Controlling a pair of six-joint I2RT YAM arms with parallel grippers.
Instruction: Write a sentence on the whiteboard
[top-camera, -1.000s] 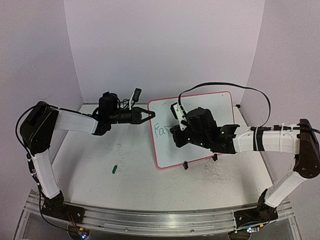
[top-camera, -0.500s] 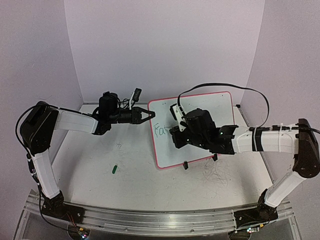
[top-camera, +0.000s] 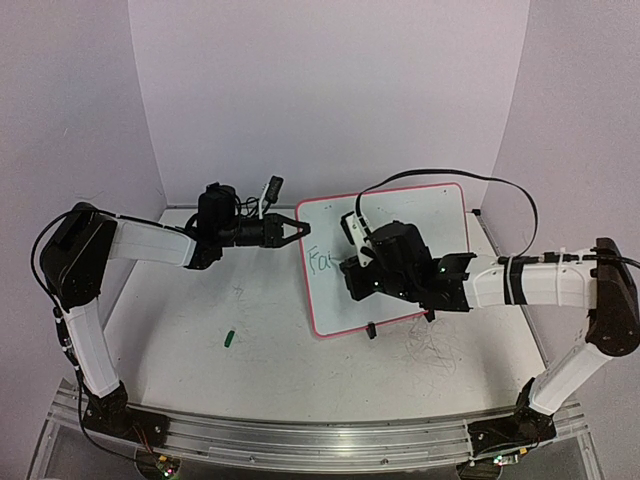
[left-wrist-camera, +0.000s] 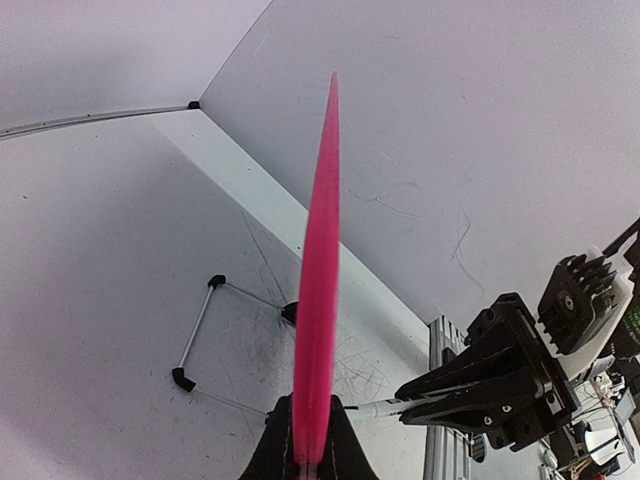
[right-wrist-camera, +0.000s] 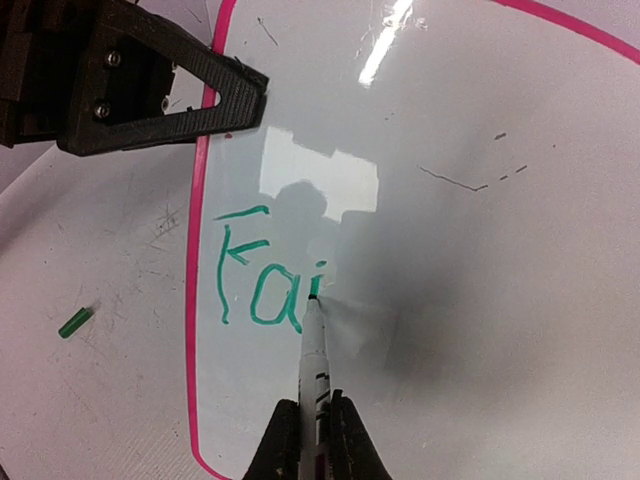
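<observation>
The whiteboard (top-camera: 425, 215) sits at the back of the table (top-camera: 250, 300), a bit to the right of the middle. It looks propped up on its two little black feet (top-camera: 370, 330).

The left pincer (top-camera: 300, 231) is closed tight on the pink rim at the board's left side. From its own camera I see the rim edge-on, pinched between both fingers (left-wrist-camera: 280, 455).

The right pincer (right-wrist-camera: 308, 425) is closed around a thin pen (right-wrist-camera: 314, 350). The pen tip touches the white face just under the dot of the "i". The sentence (right-wrist-camera: 262, 285) reads only "Fai" in green, so I think most of the words are not written yet.

A small green cap (top-camera: 229, 338) lies on the table, well apart from the board.

I think the board is light, thin and stiff. Its face is shiny and smooth, so it looks slippery. A push from the pen could make it slide or tip on those small feet. That is why the rim is the good place to hold it. The rim is firm, and no wet ink gets smeared there. The white face is a bad place to grab, because fresh letters would rub off.

The pen looks light and hard too. It should need only a soft press.
</observation>
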